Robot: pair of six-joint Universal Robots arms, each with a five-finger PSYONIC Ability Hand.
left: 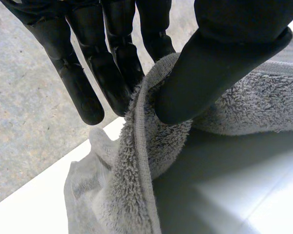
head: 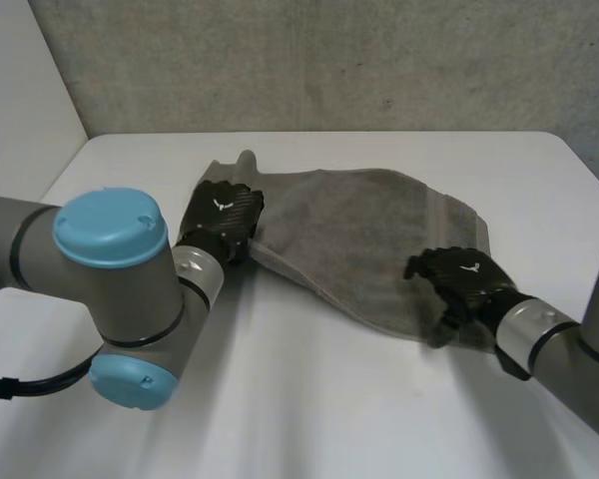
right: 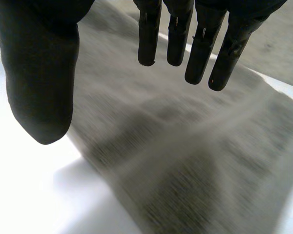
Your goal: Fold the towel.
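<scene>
A grey towel [head: 364, 235] lies folded over itself across the middle of the white table [head: 309, 399]. My left hand [head: 220, 222] is at its left end. There the thumb [left: 210, 73] and fingers [left: 105, 73] pinch the towel's hemmed edge [left: 141, 146], which stands up between them. My right hand [head: 457, 281] hovers over the towel's near right corner with straight, spread fingers [right: 198, 44] and the thumb [right: 39, 87] held apart. Below that open palm lies the towel [right: 185, 161], untouched by the hand.
A grey wall [head: 329, 60] runs behind the table's far edge. Bare white tabletop [head: 130, 155] stretches at the far left and along the near side. My left arm's elbow [head: 110, 289] crosses the near left part of the table.
</scene>
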